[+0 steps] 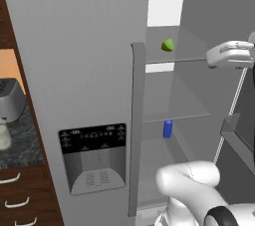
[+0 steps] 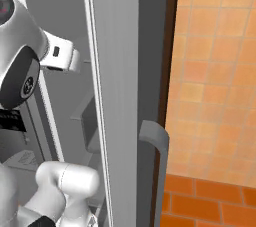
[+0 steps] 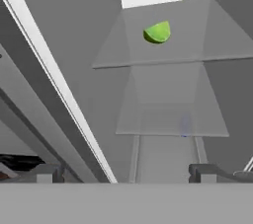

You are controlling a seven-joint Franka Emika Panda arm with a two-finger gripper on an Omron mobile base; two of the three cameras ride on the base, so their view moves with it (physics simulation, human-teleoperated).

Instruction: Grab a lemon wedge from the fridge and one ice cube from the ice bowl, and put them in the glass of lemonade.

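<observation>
The fridge (image 1: 74, 46) stands with one door swung wide, and there on the upper glass shelf (image 3: 163, 55) sits the lemon wedge (image 1: 168, 45), alone near the back, with a small blue can (image 1: 168, 129) on the shelf below. The gripper (image 3: 126, 173) hangs in front of the shelves, jaws spread wide and empty, well short of the wedge, which sits above and ahead of the fingertips (image 3: 200, 172).

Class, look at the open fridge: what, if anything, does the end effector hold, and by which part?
Nothing. The open end effector is empty, apart from the small yellow-green lemon wedge lying on the glass shelf.
</observation>
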